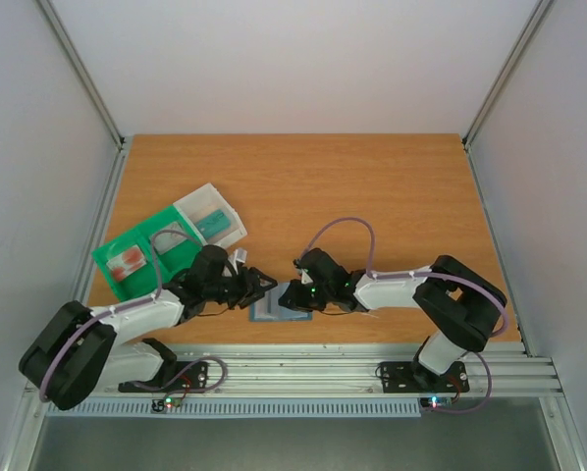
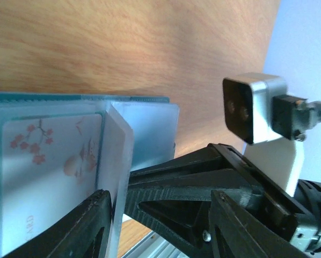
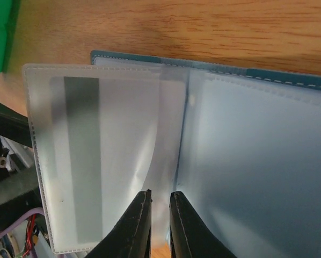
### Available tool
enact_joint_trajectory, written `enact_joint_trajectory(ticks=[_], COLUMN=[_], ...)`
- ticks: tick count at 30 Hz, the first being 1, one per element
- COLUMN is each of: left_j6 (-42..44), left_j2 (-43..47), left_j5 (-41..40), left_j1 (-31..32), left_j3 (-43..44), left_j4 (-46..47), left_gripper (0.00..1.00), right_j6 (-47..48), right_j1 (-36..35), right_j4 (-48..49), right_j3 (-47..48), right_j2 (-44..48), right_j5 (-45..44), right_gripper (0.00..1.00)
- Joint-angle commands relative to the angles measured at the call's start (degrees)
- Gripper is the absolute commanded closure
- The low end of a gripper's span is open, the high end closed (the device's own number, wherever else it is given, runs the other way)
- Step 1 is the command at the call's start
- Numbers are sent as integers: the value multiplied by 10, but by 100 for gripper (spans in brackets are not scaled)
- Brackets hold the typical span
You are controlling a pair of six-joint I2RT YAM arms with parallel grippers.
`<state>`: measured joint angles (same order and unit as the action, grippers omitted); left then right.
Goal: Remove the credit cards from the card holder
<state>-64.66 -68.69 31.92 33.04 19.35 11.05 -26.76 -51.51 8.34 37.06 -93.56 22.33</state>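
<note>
The slate-blue card holder [image 1: 272, 310] lies open near the table's front edge, between my two grippers. In the left wrist view a whitish credit card [image 2: 53, 166] with pink blossoms sits in a clear sleeve, and one sleeve leaf [image 2: 117, 161] stands up against my left finger. My left gripper [image 2: 160, 226] is open, with the right arm's black gripper beyond its fingers. In the right wrist view a whitish card [image 3: 80, 156] with a dark stripe shows through a lifted sleeve. My right gripper [image 3: 160, 201] is over the holder's [image 3: 257, 161] fold, jaws a narrow crack apart.
A green tray [image 1: 136, 257] with a clear box [image 1: 212, 218] holding teal blocks stands just behind my left arm. The metal rail [image 1: 303, 368] runs along the near table edge. Walls close in the left and right sides.
</note>
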Motion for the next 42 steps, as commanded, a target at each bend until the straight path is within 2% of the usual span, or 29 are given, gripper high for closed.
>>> enact_joint_trajectory(ticks=[1, 13, 19, 32, 42], left_j6=[-12, -18, -12, 62, 66], left_j2=[-28, -111, -127, -44, -73], left_j5=[12, -6, -14, -114, -96], left_j1=[26, 99, 104, 103, 89], left_j3=[10, 68, 79, 103, 104], left_j4=[57, 73, 71, -106, -90], left_gripper=[50, 50, 50, 54, 54], right_j6=[17, 67, 75, 77, 69], right_j1=[-5, -5, -5, -5, -5], right_j4=[-25, -165, -201, -187, -166], right_j3=[-4, -20, -24, -10, 4], right_j2=[26, 158, 193, 179, 134], right_j5=[-19, -135, -171, -148, -117], right_gripper=[86, 85, 85, 85, 84])
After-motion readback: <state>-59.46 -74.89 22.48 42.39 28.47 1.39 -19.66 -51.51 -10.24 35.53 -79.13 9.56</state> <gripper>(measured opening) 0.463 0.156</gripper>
